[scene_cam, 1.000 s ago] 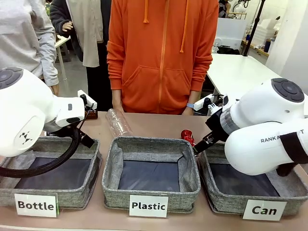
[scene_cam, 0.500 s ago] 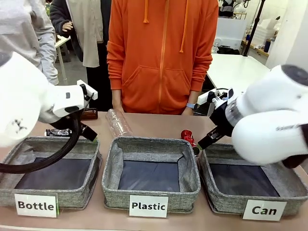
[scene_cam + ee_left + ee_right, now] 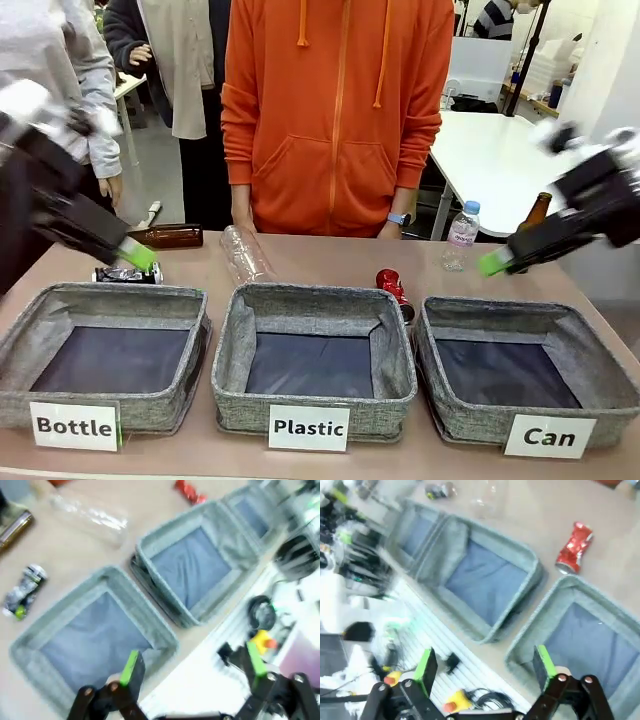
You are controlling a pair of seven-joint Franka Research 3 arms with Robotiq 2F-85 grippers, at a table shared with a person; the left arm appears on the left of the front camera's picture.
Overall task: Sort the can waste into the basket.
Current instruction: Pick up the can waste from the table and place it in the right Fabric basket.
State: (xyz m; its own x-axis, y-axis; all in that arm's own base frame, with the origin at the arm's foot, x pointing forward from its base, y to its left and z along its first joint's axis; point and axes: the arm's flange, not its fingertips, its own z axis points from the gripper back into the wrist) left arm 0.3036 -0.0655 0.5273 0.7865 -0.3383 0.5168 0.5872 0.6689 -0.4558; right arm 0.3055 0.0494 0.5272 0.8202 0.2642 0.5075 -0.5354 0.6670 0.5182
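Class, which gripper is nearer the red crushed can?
Right. The right gripper hovers right of the red can; the left gripper is far off, above the silver can.

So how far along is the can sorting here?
Done: nothing, the Can basket is empty. In hand: nothing, the left end effector and right end effector are open and empty. Left: the red can and the silver-and-black can, both lying on the table.

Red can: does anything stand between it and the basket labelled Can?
Nothing visible does. The red can lies on the table just outside the far left corner of the Can basket. Only the basket's own fabric wall is between them.
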